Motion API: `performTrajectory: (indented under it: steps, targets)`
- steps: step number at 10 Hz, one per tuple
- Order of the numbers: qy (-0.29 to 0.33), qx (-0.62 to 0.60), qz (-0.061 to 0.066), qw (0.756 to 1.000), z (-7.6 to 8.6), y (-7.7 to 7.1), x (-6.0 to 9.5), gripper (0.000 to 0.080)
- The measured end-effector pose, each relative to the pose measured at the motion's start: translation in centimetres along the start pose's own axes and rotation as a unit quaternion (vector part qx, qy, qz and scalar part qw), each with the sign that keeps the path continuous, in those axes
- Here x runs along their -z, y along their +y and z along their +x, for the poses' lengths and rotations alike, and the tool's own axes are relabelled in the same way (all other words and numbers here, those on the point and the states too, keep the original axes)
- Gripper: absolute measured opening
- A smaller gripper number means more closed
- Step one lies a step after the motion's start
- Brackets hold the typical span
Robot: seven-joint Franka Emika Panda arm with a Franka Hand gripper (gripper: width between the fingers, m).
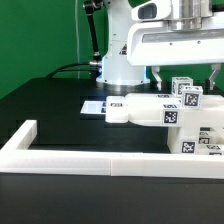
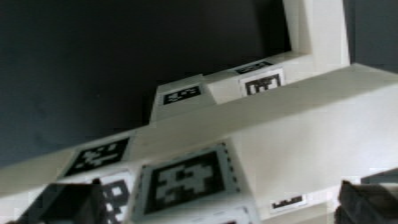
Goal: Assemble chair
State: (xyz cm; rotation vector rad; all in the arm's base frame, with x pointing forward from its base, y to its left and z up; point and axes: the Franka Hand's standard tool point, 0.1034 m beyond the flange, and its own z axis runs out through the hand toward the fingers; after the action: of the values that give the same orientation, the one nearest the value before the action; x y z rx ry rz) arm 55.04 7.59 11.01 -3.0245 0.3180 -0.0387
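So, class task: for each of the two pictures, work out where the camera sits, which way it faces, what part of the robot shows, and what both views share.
Exterior view: off the arm, low beyond the white border wall, facing the black table, chair parts and robot arm base; the open end effector hangs above the parts.
Wrist view: on the wrist, looking past the dark fingertips onto tagged chair parts.
Shared: white tagged chair parts, black table.

Gripper (image 1: 184, 72) wide open, pointing down
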Motion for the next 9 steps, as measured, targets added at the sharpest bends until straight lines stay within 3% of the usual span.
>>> performTrajectory:
  steps: [4,6,9]
  targets:
    - [0.000,0.081,-0.006,0.997,0.06,0.25,-0.01,0.0621]
    - [0.000,0.075,-0.006,0.997,0.09,0.32,0.00,0.0264]
    - [0.001,0.043,-0.006,0.999,0.14,0.51,-0.01,0.0269]
